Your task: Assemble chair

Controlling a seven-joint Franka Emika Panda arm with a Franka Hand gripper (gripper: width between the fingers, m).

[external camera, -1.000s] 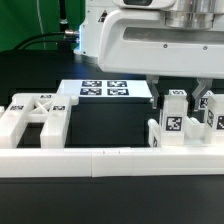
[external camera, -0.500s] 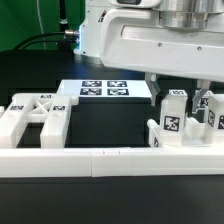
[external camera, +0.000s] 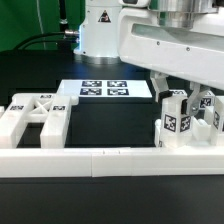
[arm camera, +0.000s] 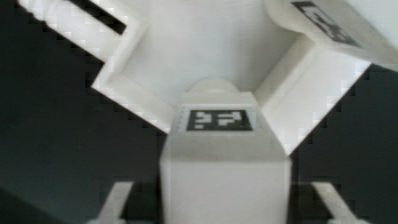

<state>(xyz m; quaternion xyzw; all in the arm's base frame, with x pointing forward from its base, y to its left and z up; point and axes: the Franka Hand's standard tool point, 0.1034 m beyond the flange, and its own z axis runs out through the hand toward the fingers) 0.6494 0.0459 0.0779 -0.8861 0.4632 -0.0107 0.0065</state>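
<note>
ext view: gripper hangs low over the upright chair parts at the view's right, just behind the rail. a frame part lies at the left, also by the rail. marker board sits further back, btwn the two groups.

wrist view: fingers straddle a tagged part. can't tell if it's gripped or loose.

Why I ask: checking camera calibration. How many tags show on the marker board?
4, two by two on the marker board: far-left tag, far-right tag, near-left tag, near-right tag, left and right being the exterior view's. The arm may hide more.
</note>
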